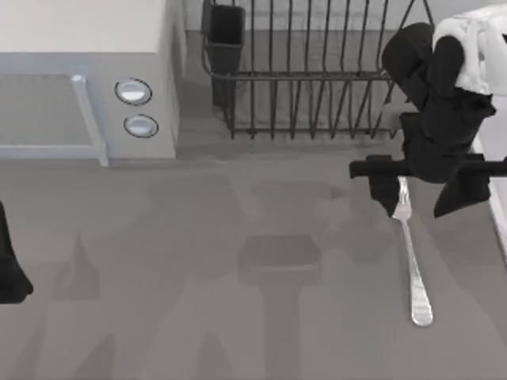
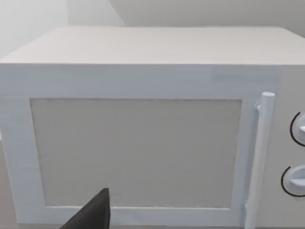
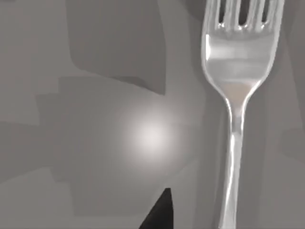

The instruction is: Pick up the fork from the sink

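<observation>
Fork (image 1: 411, 265) as landmark: it lies flat on the grey counter (image 1: 238, 317), not in the sink (image 1: 499, 198), whose pale raised rim runs just to its right at the top view's edge. Its long axis runs nearly front to back, tines toward the dish rack (image 1: 317, 79) behind it and rounded handle end toward the near edge, leaning slightly rightward there.

My right gripper (image 1: 416, 194) hangs directly over the fork's tine end, with one dark finger (image 1: 383, 190) just left of the tines and the other off to their right, so the jaws look spread astride the fork's head rather than pinching it. The right wrist view looks straight down on the tines and neck, with the fork sitting off to one side of centre. In my judgement a small sideways correction comes before the jaws close across the narrow neck.

My left gripper (image 1: 12, 273) is parked far to the fork's left, facing the microwave (image 2: 143, 133); I cannot tell how its jaws stand. The right arm is plainly the nearer one.
</observation>
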Available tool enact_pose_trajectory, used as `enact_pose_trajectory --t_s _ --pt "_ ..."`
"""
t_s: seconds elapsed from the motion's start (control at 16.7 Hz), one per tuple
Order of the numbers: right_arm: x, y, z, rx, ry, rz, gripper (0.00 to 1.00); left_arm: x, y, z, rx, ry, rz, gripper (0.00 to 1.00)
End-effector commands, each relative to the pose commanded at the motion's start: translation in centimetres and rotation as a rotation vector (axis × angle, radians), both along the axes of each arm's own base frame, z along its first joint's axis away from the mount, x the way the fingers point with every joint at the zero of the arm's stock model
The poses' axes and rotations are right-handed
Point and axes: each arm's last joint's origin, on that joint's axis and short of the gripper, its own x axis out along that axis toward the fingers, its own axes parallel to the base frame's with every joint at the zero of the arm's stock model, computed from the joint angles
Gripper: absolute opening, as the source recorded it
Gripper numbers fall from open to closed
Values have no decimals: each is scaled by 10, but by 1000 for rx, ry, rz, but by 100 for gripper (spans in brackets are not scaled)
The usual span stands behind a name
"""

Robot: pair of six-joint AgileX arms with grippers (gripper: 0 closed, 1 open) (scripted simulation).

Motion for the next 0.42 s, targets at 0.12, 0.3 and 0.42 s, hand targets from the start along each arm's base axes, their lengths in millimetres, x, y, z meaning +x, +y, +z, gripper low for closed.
enact_pose_trajectory --t_s 0.12,0.3,0.42 --pt "0 0 0 0 0 0 100 0 0 0 0 0 0 100" --pt "0 0 0 0 0 0 100 0 0 0 0 0 0 100" --pt "0 0 0 0 0 0 100 0 0 0 0 0 0 100"
